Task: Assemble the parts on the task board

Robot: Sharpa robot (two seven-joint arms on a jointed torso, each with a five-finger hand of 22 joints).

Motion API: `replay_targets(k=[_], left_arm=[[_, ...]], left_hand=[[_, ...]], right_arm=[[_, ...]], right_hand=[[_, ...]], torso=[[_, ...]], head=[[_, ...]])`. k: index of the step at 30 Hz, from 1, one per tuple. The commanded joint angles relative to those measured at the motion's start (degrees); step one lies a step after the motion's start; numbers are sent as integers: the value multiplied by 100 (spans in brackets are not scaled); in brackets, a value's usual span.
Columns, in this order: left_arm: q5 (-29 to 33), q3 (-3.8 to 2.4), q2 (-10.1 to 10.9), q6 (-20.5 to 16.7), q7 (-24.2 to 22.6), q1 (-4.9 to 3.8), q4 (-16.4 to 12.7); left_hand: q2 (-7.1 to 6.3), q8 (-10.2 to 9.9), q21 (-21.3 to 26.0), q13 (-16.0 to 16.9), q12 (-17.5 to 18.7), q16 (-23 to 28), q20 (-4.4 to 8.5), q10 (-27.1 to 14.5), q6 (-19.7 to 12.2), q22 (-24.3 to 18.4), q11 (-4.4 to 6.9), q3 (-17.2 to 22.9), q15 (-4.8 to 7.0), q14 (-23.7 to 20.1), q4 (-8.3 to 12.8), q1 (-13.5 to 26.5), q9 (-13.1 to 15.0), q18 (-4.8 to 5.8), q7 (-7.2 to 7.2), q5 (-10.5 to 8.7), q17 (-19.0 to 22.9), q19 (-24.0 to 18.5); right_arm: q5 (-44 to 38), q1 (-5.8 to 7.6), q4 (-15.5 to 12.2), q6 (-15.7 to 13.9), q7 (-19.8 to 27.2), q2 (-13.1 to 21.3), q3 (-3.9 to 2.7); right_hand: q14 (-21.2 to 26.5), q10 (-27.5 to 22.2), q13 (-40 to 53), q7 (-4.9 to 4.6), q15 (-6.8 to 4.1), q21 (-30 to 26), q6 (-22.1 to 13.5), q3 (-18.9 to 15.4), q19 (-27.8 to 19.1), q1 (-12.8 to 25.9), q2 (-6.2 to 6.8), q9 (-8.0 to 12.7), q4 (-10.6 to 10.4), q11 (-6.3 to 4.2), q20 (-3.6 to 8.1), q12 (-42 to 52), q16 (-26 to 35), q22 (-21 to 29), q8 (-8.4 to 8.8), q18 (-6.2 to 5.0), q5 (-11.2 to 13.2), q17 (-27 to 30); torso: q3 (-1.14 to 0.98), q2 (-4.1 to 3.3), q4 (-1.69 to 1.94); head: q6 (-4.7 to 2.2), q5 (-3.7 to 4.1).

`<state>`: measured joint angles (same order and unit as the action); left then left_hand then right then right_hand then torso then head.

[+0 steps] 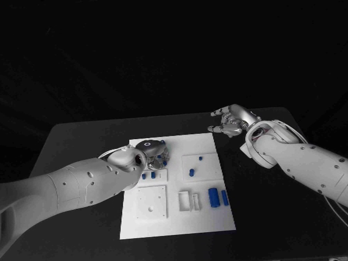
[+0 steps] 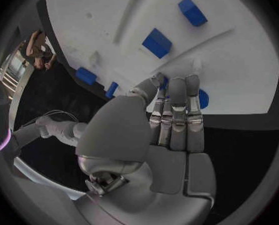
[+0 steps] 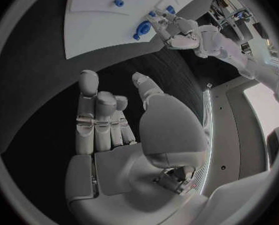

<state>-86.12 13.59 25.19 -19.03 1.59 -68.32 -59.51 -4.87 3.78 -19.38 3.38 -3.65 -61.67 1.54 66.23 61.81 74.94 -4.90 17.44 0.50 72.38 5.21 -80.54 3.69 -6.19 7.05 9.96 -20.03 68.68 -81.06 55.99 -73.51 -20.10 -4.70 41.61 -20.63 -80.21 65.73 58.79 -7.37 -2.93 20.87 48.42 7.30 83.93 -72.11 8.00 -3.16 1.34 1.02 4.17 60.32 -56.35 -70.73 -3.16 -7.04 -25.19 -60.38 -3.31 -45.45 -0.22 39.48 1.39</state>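
Note:
The white task board (image 1: pixel 182 217) lies in the middle of the black table. My left hand (image 1: pixel 145 157) is low over its far left corner, fingers straight and side by side (image 2: pixel 177 110). Their tips reach a round blue part (image 1: pixel 148 144) (image 2: pixel 203 99) near the board's edge, and a bit of blue shows between thumb and fingers. Whether anything is gripped is unclear. Two long blue parts (image 1: pixel 218 197) stand at the board's right side, and a small one (image 1: pixel 191 172) near its middle. My right hand (image 1: pixel 232 120) hovers off the board past its far right corner, fingers apart (image 3: pixel 99 115) and holding nothing.
Small blue pieces (image 1: pixel 149 175) and white frames (image 1: pixel 188 200) sit on the board close to my left forearm. More blue blocks (image 2: pixel 157 42) lie beyond the left fingers. Bare black table (image 1: pixel 80 141) surrounds the board.

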Motion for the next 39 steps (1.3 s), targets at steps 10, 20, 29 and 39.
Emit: replay_targets(k=[10, 20, 29, 39], left_arm=[[46, 8, -25, 185, -29, 34, 29], [66, 7, -11, 48, -63, 37, 12], [148, 5, 41, -147, -139, 38, -27], [445, -164, 297, -231, -140, 37, -339]], left_hand=[[192, -13, -5, -6, 37, -46, 41, 304, 337, 117, 84, -4, 51, 107, -62, -19, 5, 1, -85, -9, -5, 12], [371, -4, -107, -2, 33, -79, 123, 621, 665, 124, 197, -113, 134, 230, 30, -103, 17, 41, -149, 7, -28, 46], [470, -15, -228, -3, 34, -70, 161, 684, 737, 121, 220, -192, 161, 276, 171, -78, 13, 61, -159, 71, -59, 31], [475, -15, -259, -3, 34, -57, 159, 667, 724, 122, 212, -174, 157, 282, 208, -76, 11, 54, -154, 78, -62, 13]], right_arm=[[-7, -3, -14, 24, 30, 4, -3], [-13, -3, -10, 22, 30, -2, -3], [-16, -3, -2, 27, 29, -6, -3], [-17, -3, 6, 29, 29, 1, -3]], right_hand=[[-8, 32, 16, 1, 9, 24, 120, 21, 235, 56, 8, -13, 28, 17, -34, 19, 7, 8, -12, -114, -26, -4], [-7, 26, 12, 2, 8, 29, 155, 21, 235, 60, 1, -14, 43, 16, -32, 13, 10, 9, -13, -112, -28, -2], [-7, 26, 12, 2, 8, 29, 155, 21, 235, 60, 1, -14, 43, 16, -32, 13, 10, 9, -13, -112, -28, -2], [-7, 23, 10, 3, 8, 28, 165, 26, 235, 64, -4, -15, 62, 15, -31, 9, 12, 11, -14, -111, -31, -3]], torso=[[5, 6, 5], [5, 6, 7], [0, 6, 5], [-1, 7, 8]], head=[[13, 7], [11, 4], [-10, -25], [18, -8]])
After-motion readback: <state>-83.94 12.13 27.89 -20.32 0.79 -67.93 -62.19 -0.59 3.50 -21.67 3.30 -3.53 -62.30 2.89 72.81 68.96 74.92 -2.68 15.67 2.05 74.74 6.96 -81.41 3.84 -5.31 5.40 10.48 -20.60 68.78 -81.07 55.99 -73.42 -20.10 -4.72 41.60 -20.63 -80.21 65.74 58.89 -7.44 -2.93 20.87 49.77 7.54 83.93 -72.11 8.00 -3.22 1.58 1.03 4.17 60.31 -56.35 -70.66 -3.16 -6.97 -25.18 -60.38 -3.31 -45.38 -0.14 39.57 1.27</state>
